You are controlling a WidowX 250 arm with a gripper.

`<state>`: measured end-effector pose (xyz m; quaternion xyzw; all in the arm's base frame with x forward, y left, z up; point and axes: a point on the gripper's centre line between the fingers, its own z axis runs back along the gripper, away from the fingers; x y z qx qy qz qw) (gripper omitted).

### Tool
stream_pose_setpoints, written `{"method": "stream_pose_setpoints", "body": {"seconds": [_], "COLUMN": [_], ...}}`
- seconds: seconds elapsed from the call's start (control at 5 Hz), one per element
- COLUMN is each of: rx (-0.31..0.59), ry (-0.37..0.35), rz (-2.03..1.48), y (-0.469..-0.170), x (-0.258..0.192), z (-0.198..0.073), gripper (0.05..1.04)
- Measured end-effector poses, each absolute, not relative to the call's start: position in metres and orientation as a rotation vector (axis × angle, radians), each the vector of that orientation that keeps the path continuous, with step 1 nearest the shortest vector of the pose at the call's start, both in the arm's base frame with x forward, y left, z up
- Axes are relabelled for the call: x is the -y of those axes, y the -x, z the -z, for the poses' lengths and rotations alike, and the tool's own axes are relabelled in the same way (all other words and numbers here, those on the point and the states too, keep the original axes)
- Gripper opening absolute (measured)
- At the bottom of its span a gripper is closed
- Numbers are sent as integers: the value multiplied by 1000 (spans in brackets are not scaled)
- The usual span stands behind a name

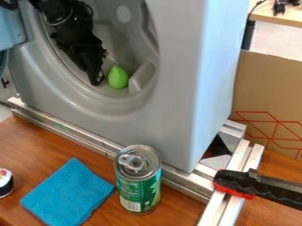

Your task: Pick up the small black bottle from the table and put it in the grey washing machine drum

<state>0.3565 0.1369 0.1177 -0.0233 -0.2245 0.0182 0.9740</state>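
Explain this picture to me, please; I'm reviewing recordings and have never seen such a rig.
A fixed camera looks down at a slant. The black robot arm comes in at the upper left; its end effector is inside the round opening of a grey washer-like shell. A green egg-shaped thing sits just beside it, not visibly held. In front, on the wooden table, are a green can and a blue cloth. A black-and-red handle lies across metal rails at the right.
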Motion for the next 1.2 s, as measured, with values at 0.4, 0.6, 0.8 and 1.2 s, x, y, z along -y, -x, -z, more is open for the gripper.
{"method": "stream_pose_setpoints", "body": {"seconds": [0.4,0.6,0.8,1.2], "rx": [449,440,425,405], "ry": [50,47,47,51], "rz": [-55,-63,-66,-78], "y": [-361,-360,-359,-352], "x": [-140,-140,-140,-137], "z": [-118,-117,-115,-105], "gripper": [332,372,714,1005]}}
